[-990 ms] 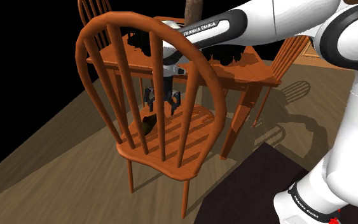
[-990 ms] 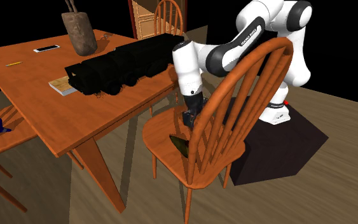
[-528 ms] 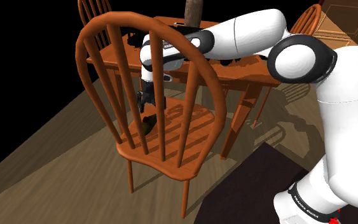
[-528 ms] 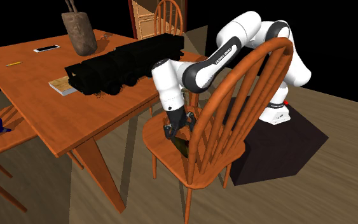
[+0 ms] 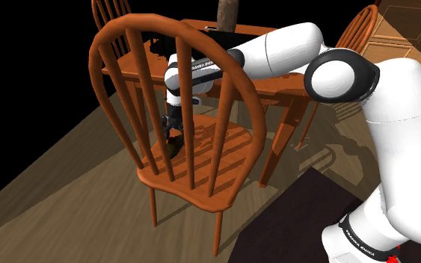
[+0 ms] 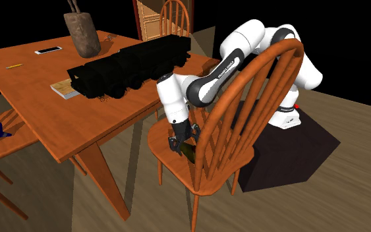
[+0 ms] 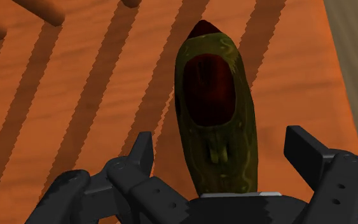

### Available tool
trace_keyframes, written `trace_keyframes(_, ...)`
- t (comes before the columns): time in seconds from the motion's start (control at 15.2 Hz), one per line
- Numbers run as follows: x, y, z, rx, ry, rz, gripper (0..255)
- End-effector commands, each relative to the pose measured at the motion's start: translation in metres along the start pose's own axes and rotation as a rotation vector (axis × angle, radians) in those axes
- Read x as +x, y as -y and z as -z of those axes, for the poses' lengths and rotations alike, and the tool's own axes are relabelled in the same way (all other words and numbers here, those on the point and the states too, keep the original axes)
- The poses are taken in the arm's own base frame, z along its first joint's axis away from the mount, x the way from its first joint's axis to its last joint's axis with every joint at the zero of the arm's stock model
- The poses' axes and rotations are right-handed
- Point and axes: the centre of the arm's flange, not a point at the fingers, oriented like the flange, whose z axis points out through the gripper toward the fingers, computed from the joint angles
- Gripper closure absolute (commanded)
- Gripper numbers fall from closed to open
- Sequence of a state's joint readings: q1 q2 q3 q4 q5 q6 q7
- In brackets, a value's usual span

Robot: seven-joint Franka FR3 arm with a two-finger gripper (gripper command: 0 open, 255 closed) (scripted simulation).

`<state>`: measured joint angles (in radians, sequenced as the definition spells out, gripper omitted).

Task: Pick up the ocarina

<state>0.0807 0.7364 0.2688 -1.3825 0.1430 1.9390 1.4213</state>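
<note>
The ocarina (image 7: 214,108), lying on the chair seat (image 7: 75,95), is judged light, rigid and slippery. Its narrow sides, best gripped, are flanked by the gripper (image 7: 222,143), spread wide and empty.

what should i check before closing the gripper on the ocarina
1. Fingers apart: ok; the gripper is open.
2. Ocarina between the fingers: ok; the olive-green ocarina lies about midway and touches neither finger.
3. Ocarina settled: ok; it lies flat on the chair seat.
4. Fingers low enough to clasp its sides: cannot tell.
5. Arm clear of the chair back: cannot tell; the back crosses in front of the arm in the shoulder view.
</note>
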Motion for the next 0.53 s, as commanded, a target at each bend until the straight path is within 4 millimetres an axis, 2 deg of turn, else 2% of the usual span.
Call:
trace_keyframes(0.0, 0.0011, 0.0010, -0.0038, 0.001, 0.000, 0.000, 0)
trace_keyframes(0.07, 0.0007, 0.0009, -0.0034, 0.001, 0.000, 0.000, 255)
trace_keyframes(0.46, 0.0013, 0.0008, -0.0033, 0.001, 0.000, 0.000, 255)
